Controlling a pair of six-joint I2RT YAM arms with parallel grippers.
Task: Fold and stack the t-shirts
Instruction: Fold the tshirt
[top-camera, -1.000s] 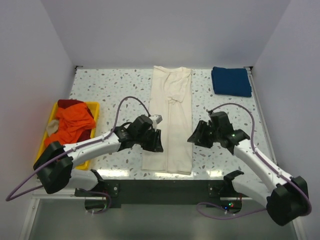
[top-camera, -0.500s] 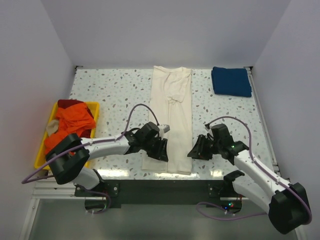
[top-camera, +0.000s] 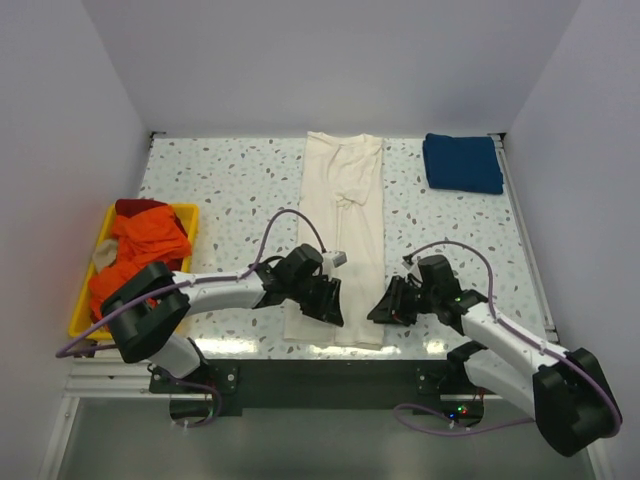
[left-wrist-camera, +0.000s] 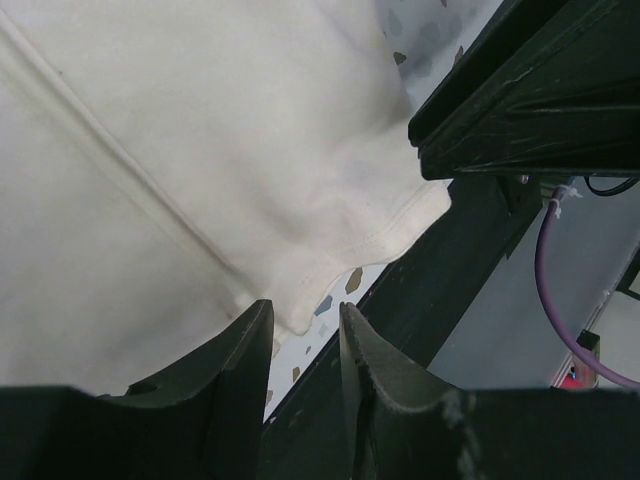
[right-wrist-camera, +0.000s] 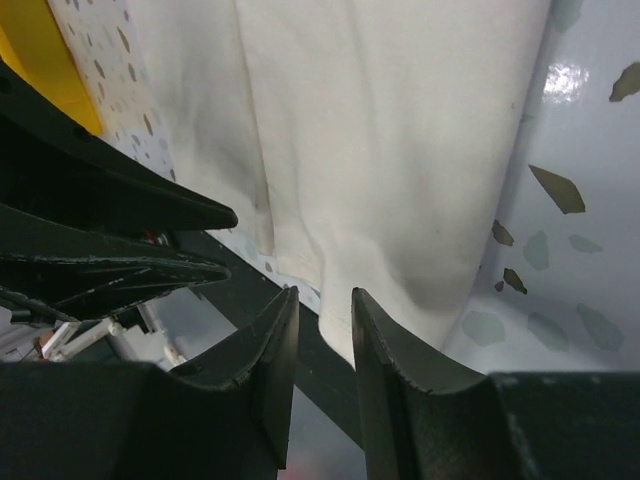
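The cream t-shirt (top-camera: 345, 220) lies folded into a long narrow strip down the middle of the table, its hem at the near edge. My left gripper (top-camera: 333, 310) is low near the middle of the hem. In the left wrist view the jaws (left-wrist-camera: 305, 318) are open, with the cream hem (left-wrist-camera: 300, 310) right at the tips. My right gripper (top-camera: 380, 308) is at the near-right corner. Its jaws (right-wrist-camera: 323, 302) are partly closed at the cream hem (right-wrist-camera: 400, 130). A folded dark blue t-shirt (top-camera: 462, 162) lies at the far right. Orange (top-camera: 150, 245) and red (top-camera: 135, 207) t-shirts lie crumpled in the tray.
The yellow plastic tray (top-camera: 190, 215) stands at the left edge of the table. The table's dark front rail (top-camera: 330, 365) runs just below the shirt's hem and both grippers. White walls close in the back and sides.
Both grippers have moved along the cream shirt toward the near edge and now sit near the hem's middle and its right corner, closer to the cloth than before.
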